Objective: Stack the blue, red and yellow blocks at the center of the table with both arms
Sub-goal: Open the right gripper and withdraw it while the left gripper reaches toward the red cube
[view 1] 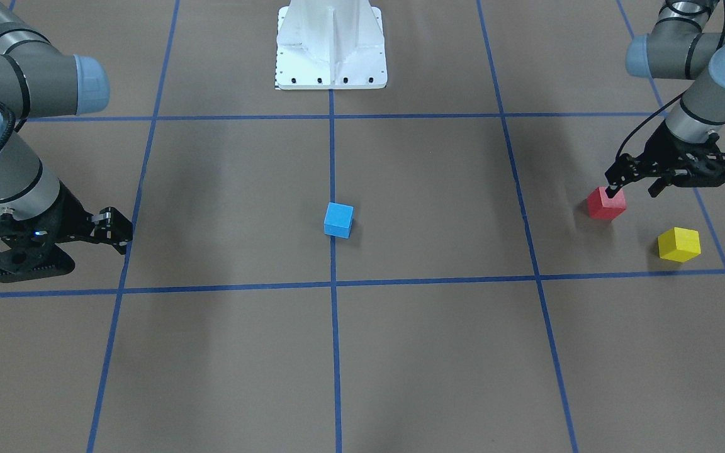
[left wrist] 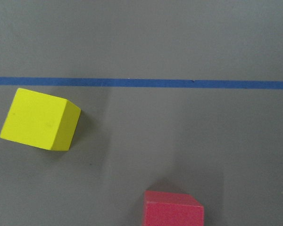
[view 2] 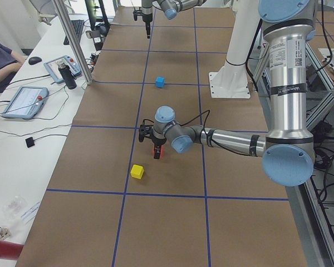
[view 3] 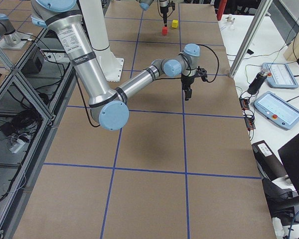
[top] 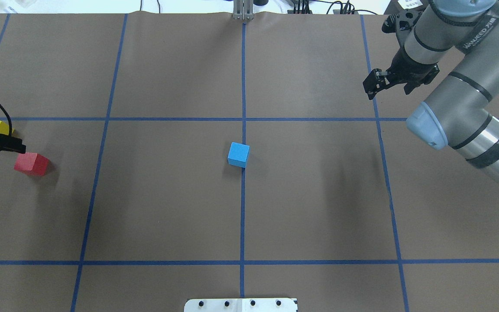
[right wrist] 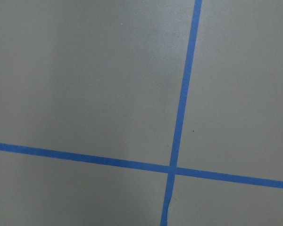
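The left claw (view 1: 634, 187), spread apart, is hovering at the red block (view 1: 606, 203) without gripping; the yellow block (view 1: 679, 244) is lying nearby, far left on the table (view 1: 400, 352); the blue block (view 1: 338, 219) is sitting at centre; the right claw (top: 387, 84) is hanging apart, empty; both stackings are seemingly remaining.

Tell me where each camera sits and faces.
Front-facing: across the table, facing the base; left arm, right arm.
Overhead: behind the base, looking down; right arm, left tool.
Exterior left: table's left end; left arm nearest.
Exterior right: opposite end; right arm nearest.
Left wrist: down on yellow block, red block; no body.
Right wrist: down on tape cross; no body.
Front-facing and overhead share the blue block.
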